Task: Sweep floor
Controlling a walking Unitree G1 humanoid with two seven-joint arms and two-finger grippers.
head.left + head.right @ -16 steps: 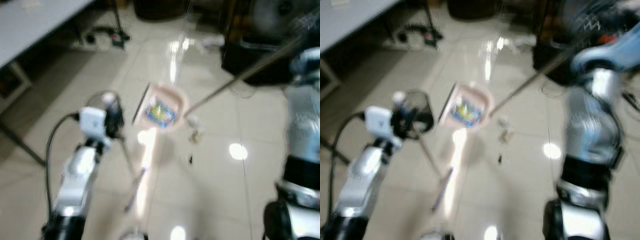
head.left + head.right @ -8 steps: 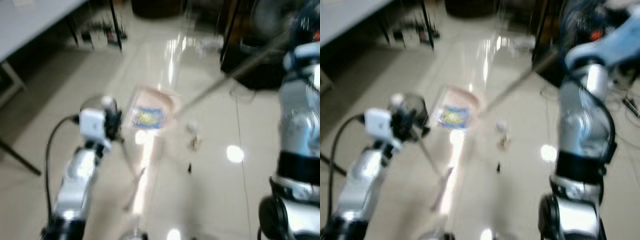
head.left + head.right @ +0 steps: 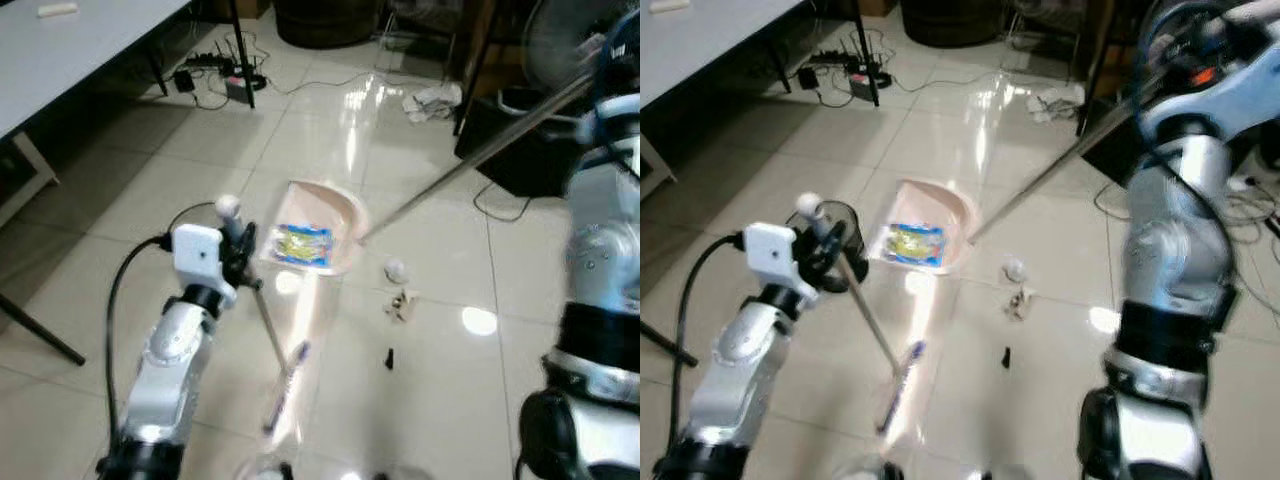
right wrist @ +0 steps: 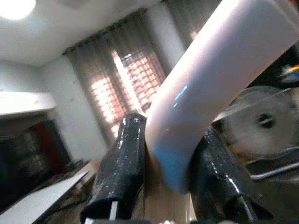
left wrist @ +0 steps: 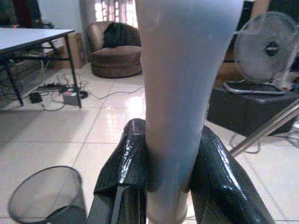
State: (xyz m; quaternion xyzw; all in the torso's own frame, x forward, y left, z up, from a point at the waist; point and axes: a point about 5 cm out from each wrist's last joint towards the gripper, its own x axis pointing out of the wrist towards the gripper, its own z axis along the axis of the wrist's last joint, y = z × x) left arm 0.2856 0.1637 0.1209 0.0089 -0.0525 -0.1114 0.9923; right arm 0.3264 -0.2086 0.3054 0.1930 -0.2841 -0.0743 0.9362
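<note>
Left pincer [image 5: 170, 186] grips broom handle [image 5: 180, 93]; right pincer [image 4: 168, 177] clamps dustpan handle [image 4: 210, 88].

- The tiled floor [image 3: 130, 180] is looking glossy, mirroring lights.
- The pink dustpan [image 3: 318, 222] is looking like smooth plastic.
- The long pole [image 3: 470, 160] is showing as shiny metal.
- The left end effector [image 5: 170, 172] fingers [image 5: 126, 163] are gleaming, wrinkled black.
- The bench [image 3: 70, 40] top is appearing matt.
</note>
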